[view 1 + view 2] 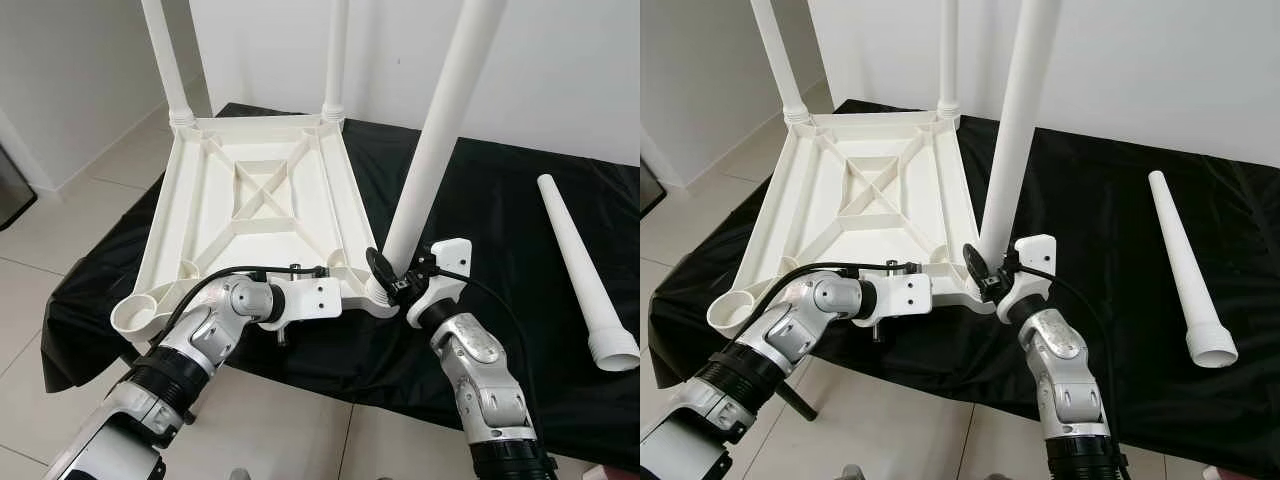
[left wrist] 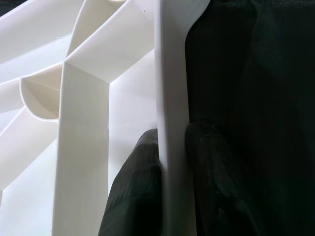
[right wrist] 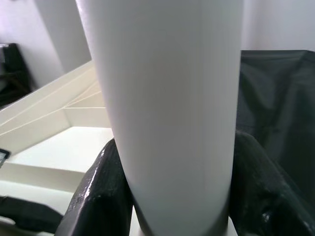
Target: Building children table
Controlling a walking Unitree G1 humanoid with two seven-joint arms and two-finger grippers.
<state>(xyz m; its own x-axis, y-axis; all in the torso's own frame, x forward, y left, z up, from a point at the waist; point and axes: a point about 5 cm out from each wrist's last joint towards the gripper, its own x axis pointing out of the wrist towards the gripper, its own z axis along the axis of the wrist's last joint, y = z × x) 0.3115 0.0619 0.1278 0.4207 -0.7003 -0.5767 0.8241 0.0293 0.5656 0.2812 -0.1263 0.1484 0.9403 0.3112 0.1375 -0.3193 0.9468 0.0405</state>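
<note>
We have the tabletop (image 1: 262, 195) lying upside down on the black cloth (image 1: 500, 190), ribs up, so its corner sockets face us and legs can be pushed in from above. Two far legs (image 1: 165, 60) already stand in the back corners. A third leg (image 1: 440, 130) stands tilted at the near right corner, its foot at the socket. Our right gripper (image 1: 385, 283) clamps it low, just above the socket; in the right wrist view the two fingers (image 3: 101, 191) press on either side of the white tube. Holding it that low, we judge, gives us control for seating or twisting it home.

Our left gripper (image 2: 172, 162) pinches the near rim of the tabletop, one finger (image 2: 135, 191) inside and one outside the thin wall. That grip likely steadies the top against the push from the other arm.

The near left socket (image 1: 140, 312) is still bare. The last leg (image 1: 585, 270) lies loose on the cloth, well apart to the right, wide end toward us, within reach of our right arm for the next fitting.
</note>
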